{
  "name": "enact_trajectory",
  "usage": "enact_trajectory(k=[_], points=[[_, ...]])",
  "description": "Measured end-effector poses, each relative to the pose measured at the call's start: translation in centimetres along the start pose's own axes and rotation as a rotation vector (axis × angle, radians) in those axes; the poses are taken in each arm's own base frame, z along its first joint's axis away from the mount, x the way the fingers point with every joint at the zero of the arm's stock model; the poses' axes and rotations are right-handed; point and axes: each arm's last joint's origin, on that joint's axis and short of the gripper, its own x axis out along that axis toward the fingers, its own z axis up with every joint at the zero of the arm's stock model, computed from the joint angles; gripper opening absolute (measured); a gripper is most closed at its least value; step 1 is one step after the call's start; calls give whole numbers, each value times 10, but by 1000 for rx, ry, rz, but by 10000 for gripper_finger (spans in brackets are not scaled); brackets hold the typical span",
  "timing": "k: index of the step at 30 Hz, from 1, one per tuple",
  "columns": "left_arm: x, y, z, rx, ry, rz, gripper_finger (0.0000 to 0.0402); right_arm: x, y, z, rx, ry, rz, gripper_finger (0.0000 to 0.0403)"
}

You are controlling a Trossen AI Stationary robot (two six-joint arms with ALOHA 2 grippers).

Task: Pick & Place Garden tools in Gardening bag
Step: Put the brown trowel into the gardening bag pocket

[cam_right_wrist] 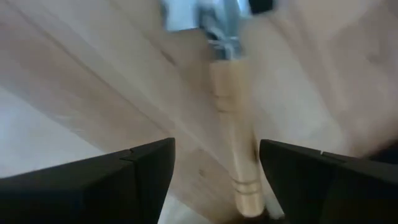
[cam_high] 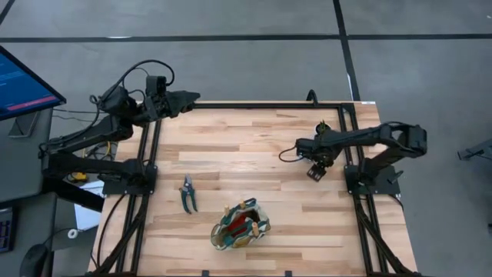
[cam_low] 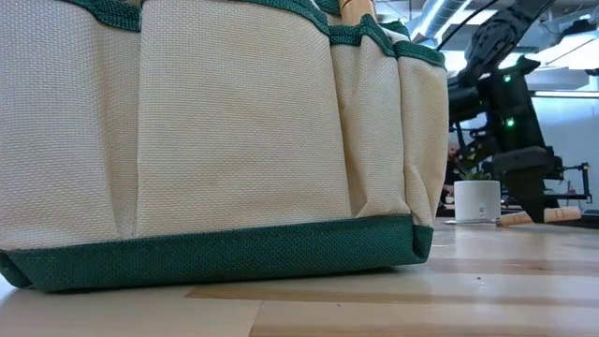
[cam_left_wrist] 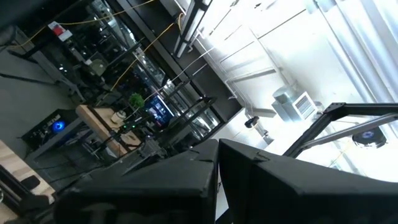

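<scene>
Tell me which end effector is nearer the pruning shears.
Left, narrowly. The left end effector hangs at the table's far edge, beyond the pruning shears. The right end effector hovers well across the table to their right.

No text, label, brand, number or sign can be read anywhere here.

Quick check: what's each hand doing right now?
Left hand: shut, empty, parked at the table's far left edge.
Right hand: open, straddling a wooden-handled tool, not gripping it.
</scene>
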Motion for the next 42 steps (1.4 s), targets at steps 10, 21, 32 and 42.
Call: enact_trajectory(k=[10,21,32,42], points=[[-2,-3,0,1,36,-39,2,-24,46,30,23,-17,465,205],[-4,-5,1,3,32,-43,2,-98,62,54,-203,-313,440,176],[-4,-6,0,4,71,-68,2,-66,31,44,84,-173,134,180],[-4,-6,-1,5,102,-88,2,-35,36,30,340,-159,54,246]])
